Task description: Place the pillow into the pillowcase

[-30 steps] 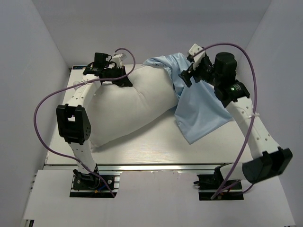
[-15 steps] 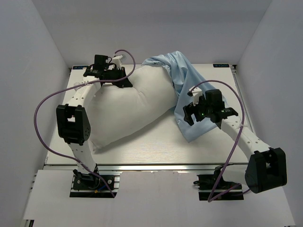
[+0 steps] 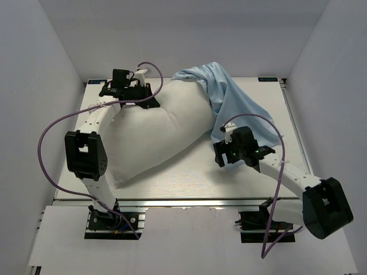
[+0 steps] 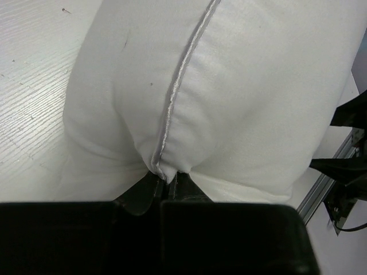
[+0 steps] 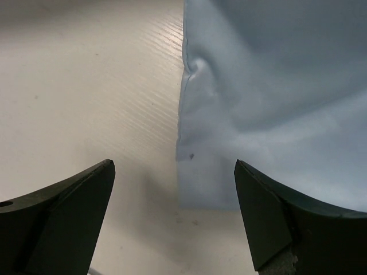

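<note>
The right arm has swung down from the far side of the pillowcase to its near corner; the left arm has hardly shifted.

Top view: the pillow point(image 3: 155, 132) lies slantwise across the table point(image 3: 172, 183), its far end tucked a little into the light blue pillowcase point(image 3: 235, 106), which is draped over that end and trails toward the right. The left gripper point(image 3: 150, 99) sits at the pillow's far edge, and the right gripper point(image 3: 220, 156) is low over the sack's near corner.

Left wrist: the left gripper point(image 4: 167, 186) is clenched on the pillow's point(image 4: 241, 97) piped seam, probably to steady it.

Right wrist: the right gripper point(image 5: 175, 200) is spread wide, straddling the pillowcase's point(image 5: 275, 86) corner hem above the table point(image 5: 86, 86), apparently about to pinch it.
</note>
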